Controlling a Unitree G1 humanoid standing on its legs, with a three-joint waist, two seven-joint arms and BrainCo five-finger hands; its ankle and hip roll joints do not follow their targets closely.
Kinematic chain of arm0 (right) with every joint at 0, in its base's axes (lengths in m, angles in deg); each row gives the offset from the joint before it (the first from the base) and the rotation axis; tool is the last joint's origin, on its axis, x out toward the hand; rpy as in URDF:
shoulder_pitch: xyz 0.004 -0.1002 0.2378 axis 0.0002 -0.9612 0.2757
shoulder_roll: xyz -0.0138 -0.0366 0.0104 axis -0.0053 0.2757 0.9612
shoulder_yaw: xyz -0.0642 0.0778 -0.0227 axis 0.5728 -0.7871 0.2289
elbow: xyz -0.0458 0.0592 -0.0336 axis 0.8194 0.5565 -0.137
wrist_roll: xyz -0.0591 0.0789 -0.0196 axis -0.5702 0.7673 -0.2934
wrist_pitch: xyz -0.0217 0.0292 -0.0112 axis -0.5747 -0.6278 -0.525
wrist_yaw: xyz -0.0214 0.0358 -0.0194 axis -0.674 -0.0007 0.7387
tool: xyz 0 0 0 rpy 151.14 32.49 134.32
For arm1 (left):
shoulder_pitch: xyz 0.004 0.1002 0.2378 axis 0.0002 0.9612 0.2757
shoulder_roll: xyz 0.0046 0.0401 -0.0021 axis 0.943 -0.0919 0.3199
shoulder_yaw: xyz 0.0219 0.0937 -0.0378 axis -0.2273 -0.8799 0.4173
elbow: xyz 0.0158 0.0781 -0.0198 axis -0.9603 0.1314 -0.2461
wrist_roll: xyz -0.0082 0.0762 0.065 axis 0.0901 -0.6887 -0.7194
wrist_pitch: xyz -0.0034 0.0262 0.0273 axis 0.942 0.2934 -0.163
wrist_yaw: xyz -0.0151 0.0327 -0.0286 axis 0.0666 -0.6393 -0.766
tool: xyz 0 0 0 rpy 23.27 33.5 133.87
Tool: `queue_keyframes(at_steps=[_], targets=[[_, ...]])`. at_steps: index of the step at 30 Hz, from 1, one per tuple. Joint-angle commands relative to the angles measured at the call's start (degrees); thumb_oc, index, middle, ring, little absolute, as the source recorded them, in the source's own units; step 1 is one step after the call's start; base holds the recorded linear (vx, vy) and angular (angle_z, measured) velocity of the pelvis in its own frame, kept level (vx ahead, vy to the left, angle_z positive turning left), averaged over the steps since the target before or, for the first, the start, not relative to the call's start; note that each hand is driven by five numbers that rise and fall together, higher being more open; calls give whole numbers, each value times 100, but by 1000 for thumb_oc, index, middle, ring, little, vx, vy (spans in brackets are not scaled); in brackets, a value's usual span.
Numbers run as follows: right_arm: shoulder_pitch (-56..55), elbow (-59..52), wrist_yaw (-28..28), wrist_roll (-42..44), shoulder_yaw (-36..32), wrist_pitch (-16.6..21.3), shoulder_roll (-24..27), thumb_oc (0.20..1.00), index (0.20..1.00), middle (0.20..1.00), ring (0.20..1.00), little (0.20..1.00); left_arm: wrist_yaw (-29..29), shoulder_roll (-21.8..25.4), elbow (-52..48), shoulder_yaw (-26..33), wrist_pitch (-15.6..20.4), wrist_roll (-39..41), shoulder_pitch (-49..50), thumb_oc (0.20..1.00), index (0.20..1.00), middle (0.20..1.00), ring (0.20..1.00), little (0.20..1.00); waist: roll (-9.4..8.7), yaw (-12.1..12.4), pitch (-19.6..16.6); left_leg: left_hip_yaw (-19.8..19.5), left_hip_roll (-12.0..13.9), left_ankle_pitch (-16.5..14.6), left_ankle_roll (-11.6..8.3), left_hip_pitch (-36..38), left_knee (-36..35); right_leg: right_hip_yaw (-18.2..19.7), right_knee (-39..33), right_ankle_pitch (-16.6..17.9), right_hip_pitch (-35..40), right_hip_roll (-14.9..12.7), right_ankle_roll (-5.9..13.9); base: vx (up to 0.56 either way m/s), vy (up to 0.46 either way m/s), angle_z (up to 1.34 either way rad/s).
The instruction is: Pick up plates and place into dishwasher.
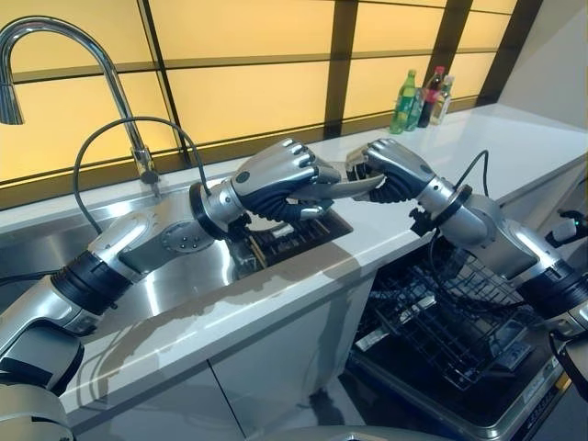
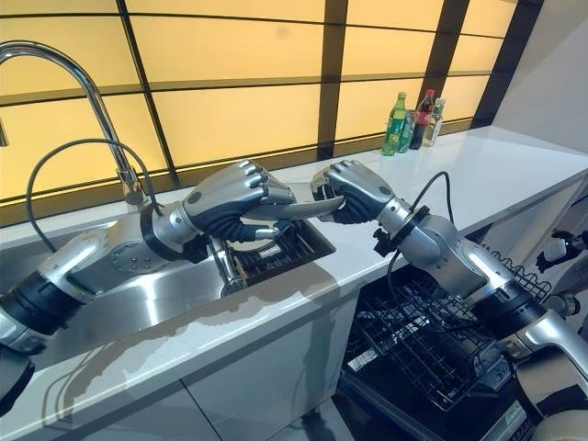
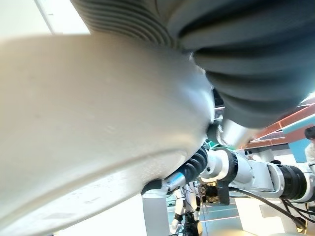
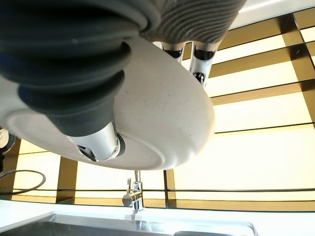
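Left to right we note a curved faucet (image 1: pixel 73 55) over the steel sink (image 1: pixel 184 276), then our left hand (image 1: pixel 276 176) and right hand (image 1: pixel 390 170) meeting above the sink's dark rack (image 1: pixel 294 234). Both have fingers curled onto one pale plate (image 2: pixel 292 210), held tilted between them over the sink. Further right, bottles (image 1: pixel 421 99) stand on the white counter (image 1: pixel 514 147), with the open dishwasher rack (image 1: pixel 450 317) below it.

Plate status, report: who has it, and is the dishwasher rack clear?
Both hands, left and right, shut on the pale round plate, held over the sink's edge. Black wire dishwasher rack pulled out below right arm; no dishes seen in it.
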Motion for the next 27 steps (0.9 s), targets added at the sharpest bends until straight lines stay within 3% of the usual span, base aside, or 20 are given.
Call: queue_keyframes(at_steps=[1, 5, 6, 7, 12, 23, 27], targets=[[290, 305, 62, 718, -561, 30, 143, 200, 200, 200, 200, 200, -201, -140, 162, 159, 75, 204, -575, 200, 200, 200, 200, 200, 68, 114, 220, 193, -709, -1067, 398, 182, 123, 71, 76, -804, 149, 120, 437, 0, 0, 0], [-128, 252, 0, 807, -887, 159, -12, 200, 200, 200, 200, 200, -111, -142, 235, 295, -116, 72, -396, 209, 209, 209, 209, 209, 84, 58, 239, 224, -702, -1088, 412, 209, 123, 138, 78, -799, 149, 138, 433, 25, -4, -2], [-225, 238, -19, 825, -953, 163, -32, 200, 200, 200, 200, 200, -79, -130, 270, 321, -235, 63, -349, 721, 721, 721, 721, 721, 85, 38, 246, 237, -700, -1093, 415, 213, 125, 158, 79, -796, 145, 144, 434, 32, -6, -4], [-326, 230, -47, 831, -1030, 175, -34, 200, 200, 200, 200, 200, -59, -113, 316, 372, -303, 18, -287, 1000, 1000, 1000, 1000, 1000, 85, 20, 252, 251, -697, -1099, 417, 219, 125, 174, 81, -797, 142, 150, 435, 36, -7, -6], [-988, 191, -201, 719, -1499, 90, 135, 200, 200, 200, 200, 200, -325, 216, 795, 708, -699, -211, 96, 1000, 1000, 1000, 1000, 1000, 105, -121, 266, 369, -672, -1113, 424, 256, 105, 312, 75, -776, 122, 189, 451, 40, 5, -5], [-2933, 395, -528, 779, -3181, 182, 517, 200, 200, 200, 200, 200, -1209, 713, 2094, 2133, -1023, -127, 1272, 1000, 1000, 1000, 1000, 1000, 131, -455, 380, 648, -625, -1108, 439, 285, 98, 566, 109, -730, 23, 268, 476, 20, 12, -15], [-3348, 533, -1217, 1068, -3512, 13, 594, 200, 200, 200, 200, 200, -1410, 839, 2455, 2441, -1155, -73, 1473, 1000, 1000, 1000, 1000, 1000, 129, -554, 443, 712, -619, -1114, 437, 289, 98, 606, 127, -732, -9, 282, 482, 1, 1, -6]])
